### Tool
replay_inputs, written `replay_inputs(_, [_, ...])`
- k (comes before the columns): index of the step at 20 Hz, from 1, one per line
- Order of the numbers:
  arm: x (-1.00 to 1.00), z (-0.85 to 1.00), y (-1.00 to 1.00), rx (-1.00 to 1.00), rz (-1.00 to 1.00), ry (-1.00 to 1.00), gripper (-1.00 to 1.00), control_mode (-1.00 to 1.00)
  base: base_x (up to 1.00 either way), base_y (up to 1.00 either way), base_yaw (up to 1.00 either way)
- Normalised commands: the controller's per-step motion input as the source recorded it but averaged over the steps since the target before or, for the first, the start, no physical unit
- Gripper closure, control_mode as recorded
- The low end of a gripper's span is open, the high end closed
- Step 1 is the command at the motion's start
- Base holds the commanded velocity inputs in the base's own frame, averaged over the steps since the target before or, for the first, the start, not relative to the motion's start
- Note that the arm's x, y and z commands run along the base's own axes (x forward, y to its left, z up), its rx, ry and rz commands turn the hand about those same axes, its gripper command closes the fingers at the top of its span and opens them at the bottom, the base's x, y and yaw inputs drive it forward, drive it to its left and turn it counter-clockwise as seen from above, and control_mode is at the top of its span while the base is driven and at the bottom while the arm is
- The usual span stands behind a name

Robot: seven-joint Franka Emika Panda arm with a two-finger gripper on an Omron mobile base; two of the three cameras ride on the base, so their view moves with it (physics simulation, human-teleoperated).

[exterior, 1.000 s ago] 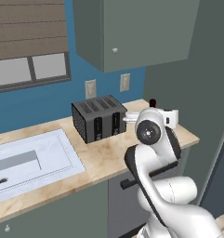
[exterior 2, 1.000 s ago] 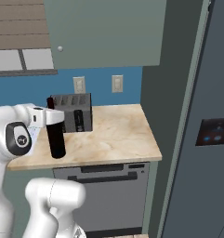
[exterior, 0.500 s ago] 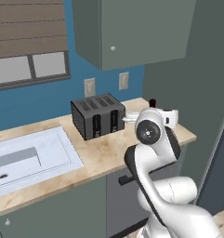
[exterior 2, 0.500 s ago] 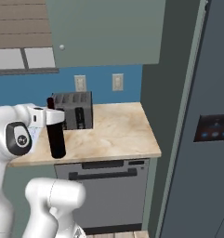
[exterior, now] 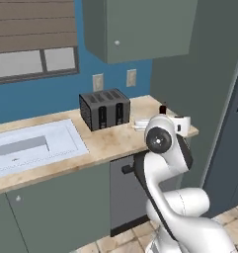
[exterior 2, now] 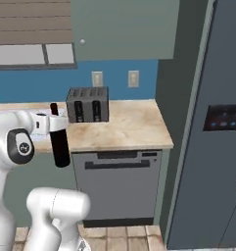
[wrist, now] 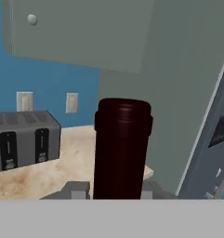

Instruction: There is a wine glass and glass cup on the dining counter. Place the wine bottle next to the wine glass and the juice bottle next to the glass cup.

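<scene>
Gripper (exterior 2: 50, 123) fingers pinching wine bottle (exterior 2: 59, 139) high on neck (bottom-heavy, likely swings) — smooth, fragile glass; toaster (exterior 2: 87, 104) on the left in the hand view.

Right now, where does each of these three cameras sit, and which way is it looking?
Left base view: behind the arm, left; faces the worktop, toaster and sink; white arm lower right.
Right base view: behind, right; faces toaster, fridge; arm lower left, gripper holding the wine bottle.
Hand view: on the hand, looking past the bottle's top.
Both base views share the toaster and worktop.
</scene>
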Motion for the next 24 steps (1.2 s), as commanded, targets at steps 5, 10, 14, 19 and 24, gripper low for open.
replay_inputs(5, [0.0,0.0,0.0,0.0,0.0,0.0,1.0,1.0,-0.32,0.24,0.69])
replay_inputs(10, [0.0,0.0,0.0,0.0,0.0,0.0,1.0,1.0,-0.11,0.08,1.0])
replay_inputs(14, [0.0,0.0,0.0,0.0,0.0,0.0,1.0,1.0,-0.09,0.02,1.0])
replay_inputs(19, [0.0,0.0,0.0,0.0,0.0,0.0,1.0,1.0,-0.07,0.02,1.0])
replay_inputs(24, [0.0,0.0,0.0,0.0,0.0,0.0,1.0,1.0,-0.08,0.06,1.0])
